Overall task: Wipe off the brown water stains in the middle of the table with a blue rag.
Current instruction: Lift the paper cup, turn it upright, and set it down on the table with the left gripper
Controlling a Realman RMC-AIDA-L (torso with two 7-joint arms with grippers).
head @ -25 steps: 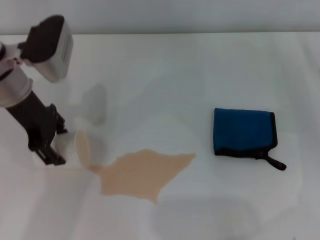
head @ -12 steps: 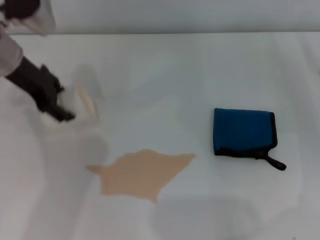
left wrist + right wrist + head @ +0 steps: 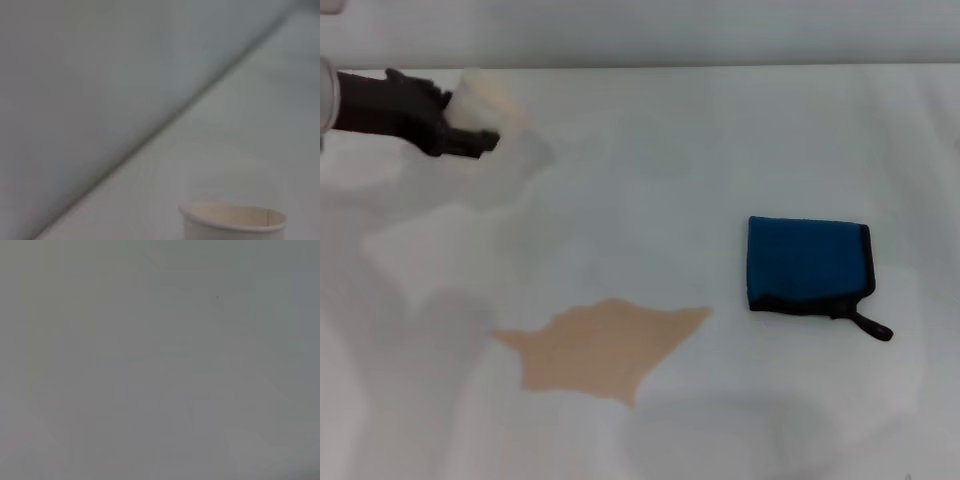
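Note:
The brown water stains (image 3: 603,348) form one tan puddle with a pointed outline on the white table (image 3: 650,170), left of centre near the front. To its right the blue rag (image 3: 807,265) lies flat and folded, with black edging and a loop tab at its near right corner. Far from both, at the back left, my left gripper (image 3: 470,125) is shut on a white paper cup (image 3: 480,100). The same cup (image 3: 233,221) shows upright in the left wrist view. My right gripper is out of view.
The table's far edge (image 3: 720,67) runs across the top of the head view. The right wrist view shows only a blank grey surface.
My left arm has lifted the paper cup from beside the puddle's left tip and carried it to the back left of the table. Puddle and rag have not moved.

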